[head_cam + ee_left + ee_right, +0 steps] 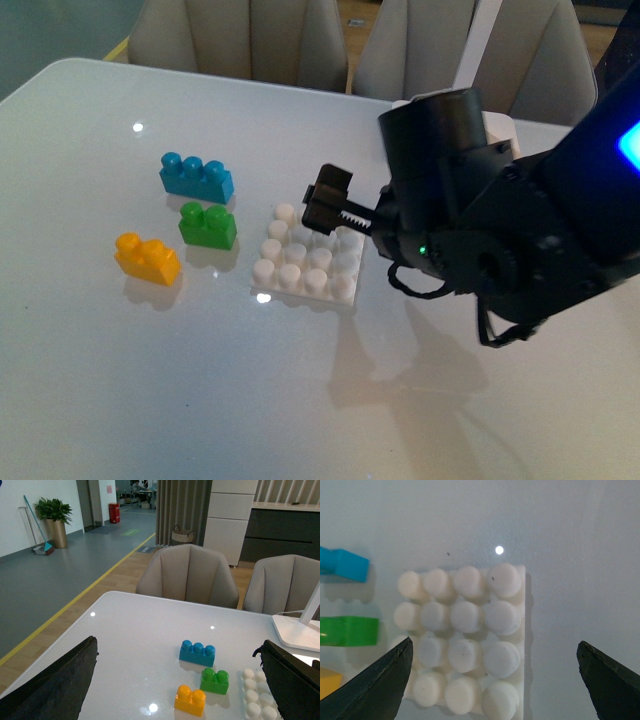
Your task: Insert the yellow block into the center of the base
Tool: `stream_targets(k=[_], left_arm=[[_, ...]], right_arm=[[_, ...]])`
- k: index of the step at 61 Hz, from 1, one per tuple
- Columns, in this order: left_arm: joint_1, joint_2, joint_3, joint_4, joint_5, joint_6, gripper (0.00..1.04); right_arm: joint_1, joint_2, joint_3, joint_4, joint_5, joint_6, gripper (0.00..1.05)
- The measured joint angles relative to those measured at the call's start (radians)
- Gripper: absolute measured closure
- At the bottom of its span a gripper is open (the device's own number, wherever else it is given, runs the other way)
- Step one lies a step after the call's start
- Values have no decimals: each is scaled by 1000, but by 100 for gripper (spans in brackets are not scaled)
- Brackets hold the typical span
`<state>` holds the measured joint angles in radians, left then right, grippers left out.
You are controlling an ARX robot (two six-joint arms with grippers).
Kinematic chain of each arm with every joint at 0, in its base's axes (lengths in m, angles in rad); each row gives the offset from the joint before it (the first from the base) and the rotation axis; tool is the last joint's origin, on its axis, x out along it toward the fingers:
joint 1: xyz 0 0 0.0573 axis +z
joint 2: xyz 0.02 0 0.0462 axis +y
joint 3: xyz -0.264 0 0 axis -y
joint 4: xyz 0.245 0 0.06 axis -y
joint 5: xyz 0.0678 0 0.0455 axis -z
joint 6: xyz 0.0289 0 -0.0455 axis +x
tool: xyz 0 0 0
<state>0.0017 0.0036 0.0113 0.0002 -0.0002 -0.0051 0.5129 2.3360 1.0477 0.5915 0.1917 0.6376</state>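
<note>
The yellow block sits on the white table, left of the white studded base. My right gripper hovers open and empty over the base's far right part. In the right wrist view the base lies below the open jaws of the right gripper, and the yellow block's corner shows at the edge. In the left wrist view my left gripper is open and empty, high above the table, with the yellow block and the base between its fingers.
A green two-stud brick stands between the yellow block and the base, and a blue three-stud brick lies behind it. A white lamp foot stands at the back right. Chairs line the table's far edge.
</note>
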Motion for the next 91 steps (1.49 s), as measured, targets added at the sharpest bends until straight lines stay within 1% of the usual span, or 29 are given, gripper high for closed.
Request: stream_targets(k=[4, 15, 20, 28, 30, 31, 32, 33, 34, 35, 37, 38, 40, 42, 44, 49, 55, 56, 60, 73, 75, 76, 78, 83, 91], left_arm=[[0, 0, 0, 0, 0, 0, 7], [0, 0, 0, 0, 0, 0, 7], [0, 0, 0, 0, 0, 0, 7], [0, 0, 0, 0, 0, 0, 7], [0, 0, 0, 0, 0, 0, 7], [0, 0, 0, 0, 0, 0, 7], [0, 0, 0, 0, -1, 0, 7], [0, 0, 0, 0, 0, 0, 7], [0, 0, 0, 0, 2, 0, 7], [0, 0, 0, 0, 0, 0, 7], [0, 0, 0, 0, 0, 0, 7], [0, 0, 0, 0, 0, 0, 7], [0, 0, 0, 0, 0, 0, 7], [0, 0, 0, 0, 0, 0, 7], [0, 0, 0, 0, 0, 0, 7], [0, 0, 0, 0, 0, 0, 7], [0, 0, 0, 0, 0, 0, 7], [0, 0, 0, 0, 0, 0, 7], [0, 0, 0, 0, 0, 0, 7], [0, 0, 0, 0, 0, 0, 7], [0, 0, 0, 0, 0, 0, 7], [0, 0, 0, 0, 0, 0, 7], [0, 0, 0, 0, 0, 0, 7], [0, 0, 0, 0, 0, 0, 7], [0, 0, 0, 0, 0, 0, 7]], right_arm=[[-25, -95, -83, 43, -27, -32, 9], [-89, -307, -277, 99, -58, -113, 9], [-122, -424, -365, 100, -70, -153, 9], [-179, -659, -492, 38, -102, -203, 9], [-190, -702, -518, 39, -93, -225, 9], [-193, -727, -547, 98, -51, -260, 12], [-198, -739, -565, 137, -31, -269, 14], [-209, -764, -606, 237, 14, -319, 18], [-216, -780, -632, 298, 32, -362, 21], [-222, -791, -649, 333, 38, -372, 23], [-244, -836, -710, 456, 46, -457, 30], [-250, -848, -723, 479, 46, -465, 31], [-272, -895, -765, 541, 46, -520, 38], [-285, -928, -788, 552, 39, -541, 44], [-293, -956, -808, 552, 27, -562, 49], [-331, -1046, -881, 512, -16, -607, 71], [-357, -1121, -917, 472, -40, -615, 88], [-364, -1148, -927, 459, -50, -617, 93], [-377, -1200, -946, 429, -63, -623, 103], [-423, -1391, -1001, 290, -106, -629, 103], [-440, -1416, -1006, 269, -133, -629, 103], [-456, -1434, -1009, 254, -164, -630, 103], [-484, -1468, -1015, 226, -184, -631, 103], [-507, -1535, -1026, 172, -185, -631, 103], [-509, -1640, -1033, 80, -189, -631, 103]])
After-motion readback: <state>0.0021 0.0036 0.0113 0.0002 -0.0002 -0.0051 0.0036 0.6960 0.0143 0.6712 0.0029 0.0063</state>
